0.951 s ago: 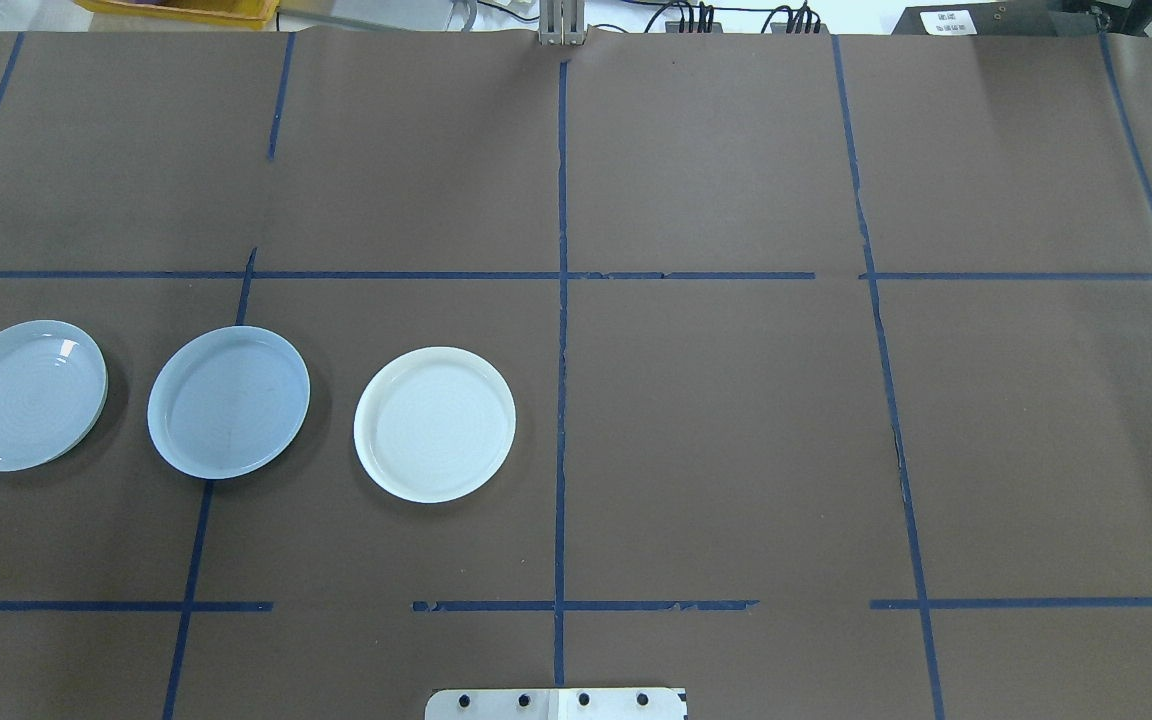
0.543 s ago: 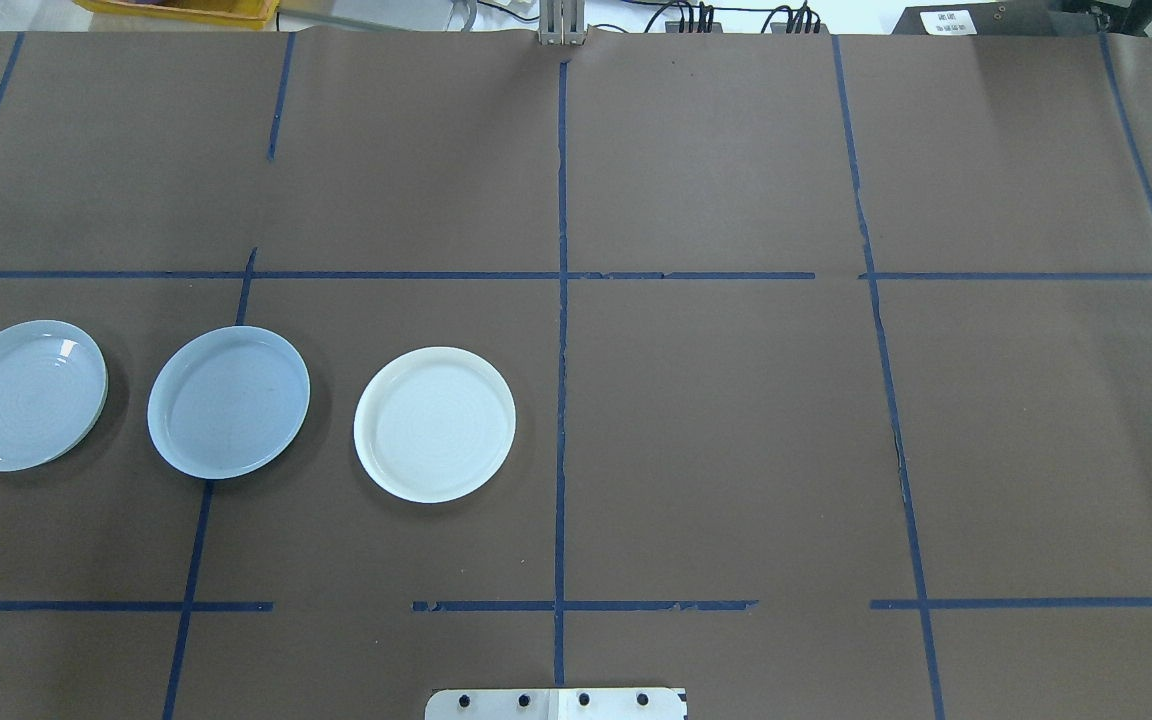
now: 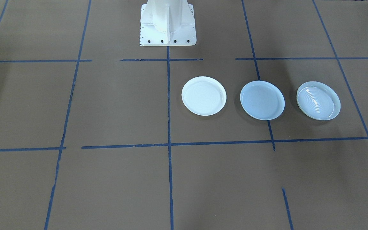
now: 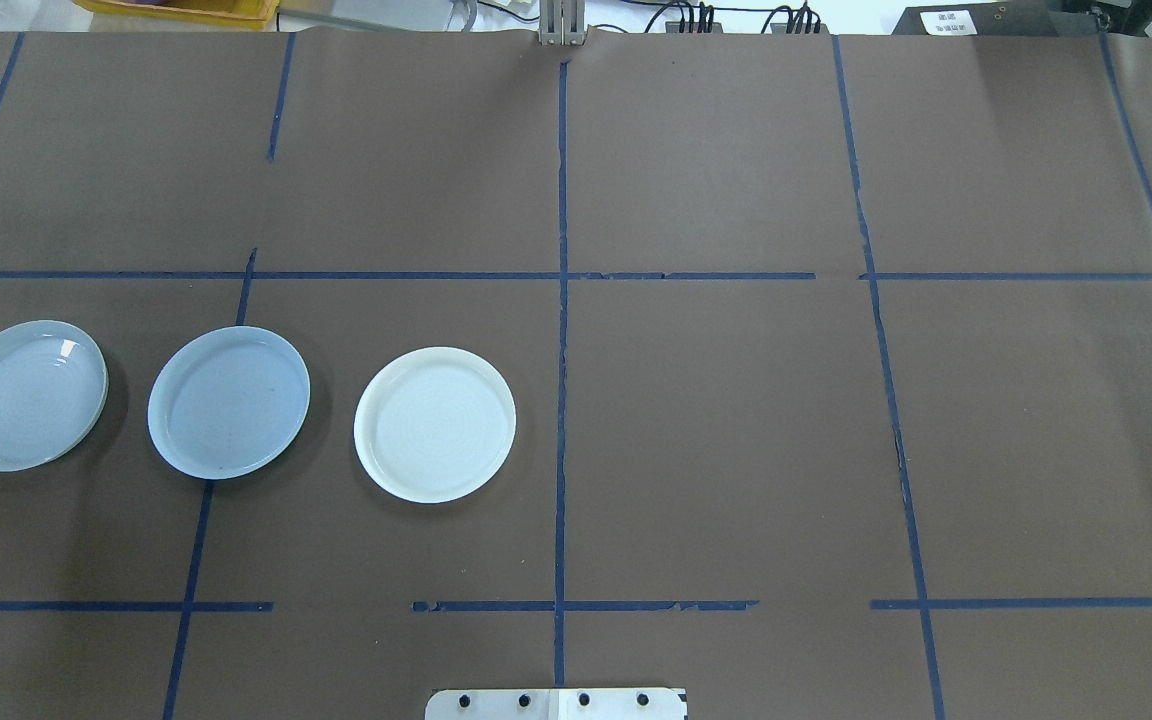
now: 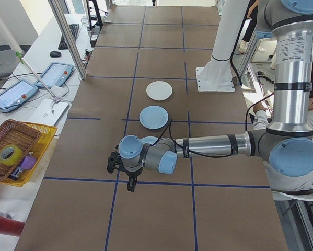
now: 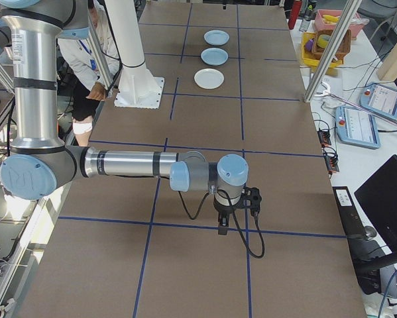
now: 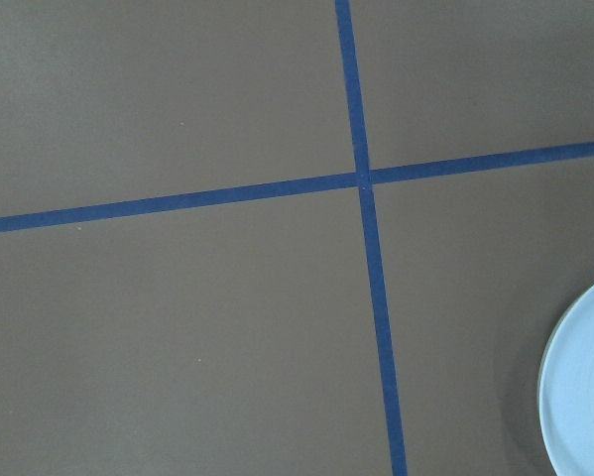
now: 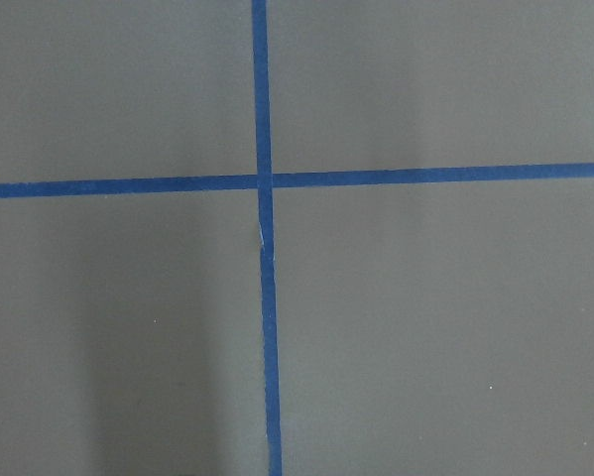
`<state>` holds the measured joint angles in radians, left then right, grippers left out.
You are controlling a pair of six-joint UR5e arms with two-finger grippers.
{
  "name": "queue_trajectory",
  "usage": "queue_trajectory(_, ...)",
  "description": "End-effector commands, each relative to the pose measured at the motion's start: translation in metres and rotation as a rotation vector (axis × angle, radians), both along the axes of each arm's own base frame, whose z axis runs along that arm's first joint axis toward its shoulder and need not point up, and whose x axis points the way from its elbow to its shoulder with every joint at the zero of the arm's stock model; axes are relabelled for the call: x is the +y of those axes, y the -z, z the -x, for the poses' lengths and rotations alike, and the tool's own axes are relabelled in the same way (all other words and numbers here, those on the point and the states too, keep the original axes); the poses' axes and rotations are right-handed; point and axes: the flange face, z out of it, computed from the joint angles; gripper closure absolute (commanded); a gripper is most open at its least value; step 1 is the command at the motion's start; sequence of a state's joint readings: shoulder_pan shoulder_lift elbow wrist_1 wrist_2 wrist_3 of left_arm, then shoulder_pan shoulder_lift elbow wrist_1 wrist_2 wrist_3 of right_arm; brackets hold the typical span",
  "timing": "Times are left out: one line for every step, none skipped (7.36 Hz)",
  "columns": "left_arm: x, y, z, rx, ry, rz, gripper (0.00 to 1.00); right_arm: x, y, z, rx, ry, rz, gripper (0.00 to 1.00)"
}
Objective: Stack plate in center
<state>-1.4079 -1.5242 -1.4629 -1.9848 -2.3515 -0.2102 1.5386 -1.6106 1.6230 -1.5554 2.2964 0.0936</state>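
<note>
While both hands are empty, the center plate [image 4: 228, 402] lies flat, rim up: round, smooth, pale blue.

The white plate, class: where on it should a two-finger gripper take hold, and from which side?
Probably by the raised rim. The white plate lies flat and shallow, so only the rim gives fingers a hold: one inside, one outside, coming down from above. Its edge away from the blue plate has bare table beside it.
</note>
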Motion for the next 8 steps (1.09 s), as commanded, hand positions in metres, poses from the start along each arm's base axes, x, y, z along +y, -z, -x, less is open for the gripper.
queue_trajectory(0.002, 0.005, -0.054, 0.036, 0.016, 0.033, 0.0, 0.0, 0.0, 0.0, 0.0, 0.0, 0.0, 0.0)
queue_trajectory(0.008, 0.005, -0.075, 0.047, 0.012, 0.053, 0.0, 0.0, 0.0, 0.0, 0.0, 0.0, 0.0, 0.0)
queue_trajectory(0.013, 0.007, -0.098, 0.065, 0.01, 0.064, 0.0, 0.0, 0.0, 0.0, 0.0, 0.0, 0.0, 0.0)
queue_trajectory(0.019, 0.0, -0.114, 0.074, -0.003, 0.071, 0.0, 0.0, 0.0, 0.0, 0.0, 0.0, 0.0, 0.0)
queue_trajectory(0.023, -0.004, -0.124, 0.084, -0.01, 0.067, 0.0, 0.0, 0.0, 0.0, 0.002, 0.0, 0.0, 0.0)
queue_trajectory(0.025, -0.004, -0.131, 0.086, -0.014, 0.078, 0.06, 0.0, 0.0, 0.0, 0.002, 0.0, 0.0, 0.0)
queue_trajectory(0.027, -0.008, -0.135, 0.083, -0.02, 0.086, 0.17, 0.0, 0.0, 0.0, 0.002, 0.0, 0.0, 0.0)
queue_trajectory(0.028, -0.01, -0.136, 0.081, -0.022, 0.092, 0.31, 0.0, 0.0, 0.0, 0.0, 0.0, 0.0, 0.0)
